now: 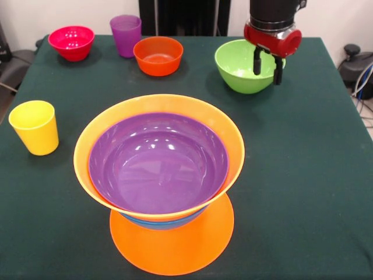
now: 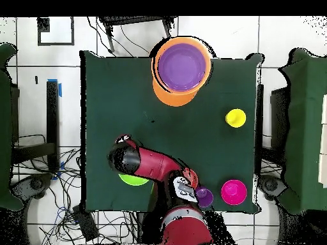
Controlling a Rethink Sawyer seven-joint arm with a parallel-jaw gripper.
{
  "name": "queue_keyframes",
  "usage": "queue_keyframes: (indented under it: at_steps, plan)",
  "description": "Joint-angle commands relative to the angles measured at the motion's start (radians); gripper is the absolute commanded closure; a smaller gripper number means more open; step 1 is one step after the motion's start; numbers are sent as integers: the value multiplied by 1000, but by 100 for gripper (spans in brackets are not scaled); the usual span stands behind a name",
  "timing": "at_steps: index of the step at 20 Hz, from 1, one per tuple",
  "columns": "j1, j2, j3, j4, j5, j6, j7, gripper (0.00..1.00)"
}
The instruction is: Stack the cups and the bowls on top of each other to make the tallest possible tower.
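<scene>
The front view shows things that the overhead view hides. In the front view the gripper (image 1: 268,69) hangs over the green bowl (image 1: 243,65), with its two black fingers (image 1: 257,61) a little apart and nothing between them; they seem to be at the bowl's rim, but I cannot tell if they touch it. In the overhead view the red arm (image 2: 150,167) covers most of that bowl, so only a green edge (image 2: 133,180) peeks out, and the gripper cannot be seen. The front view also shows a small orange-red bowl (image 1: 158,55) that the arm hides from above. The tower (image 1: 160,175) stands near the table's (image 1: 303,175) front edge in the front view and at the top edge (image 2: 181,69) in the overhead view. From above it looks like an orange ring around a purple circle. The front view shows more: a flat orange plate lies at the bottom, a thin blue rim sits on it, then a big orange bowl opens upward with the wide purple bowl (image 1: 157,162) nested inside. The tower stands straight up. The yellow cup (image 1: 35,126) stands upright, mouth up, off to one side. The purple cup (image 1: 126,35) and the pink-red bowl (image 1: 71,42) stand upright at the far edge.
</scene>
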Motion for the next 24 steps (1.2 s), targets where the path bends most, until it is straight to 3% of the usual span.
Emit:
queue_keyframes:
  at_steps: [1,24]
  plan:
    - [-25,47,38,52,38,-31,174,0]
    - [-58,140,67,45,29,-116,179,0]
